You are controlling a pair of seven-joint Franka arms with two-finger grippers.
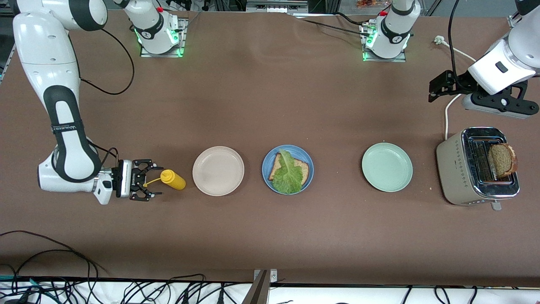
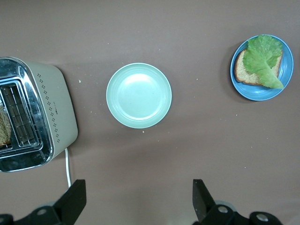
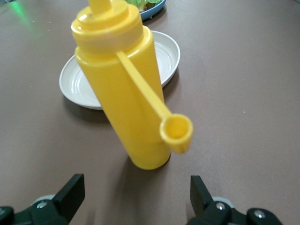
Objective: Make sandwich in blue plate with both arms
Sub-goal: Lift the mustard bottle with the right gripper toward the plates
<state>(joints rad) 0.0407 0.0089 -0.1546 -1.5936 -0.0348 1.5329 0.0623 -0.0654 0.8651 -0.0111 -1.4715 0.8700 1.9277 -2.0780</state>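
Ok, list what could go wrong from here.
1. The open right pincer is low beside the yellow bottle, whose cap dangles; a nudge could tip it.
2. The second bread slice sits tilted in the toaster; the open left pincer may grip it badly.
3. Lettuce overhangs the bread on the blue plate and could slide.

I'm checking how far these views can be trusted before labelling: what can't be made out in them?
- Bread slice in the toaster: lower part hidden in the slot, front view; cut off by the edge in the left wrist view.
- Bread on the blue plate: mostly covered by lettuce.
- Beige plate: partly hidden by the yellow bottle, right wrist view.
- Left gripper, right gripper: only fingertips visible in their wrist views.
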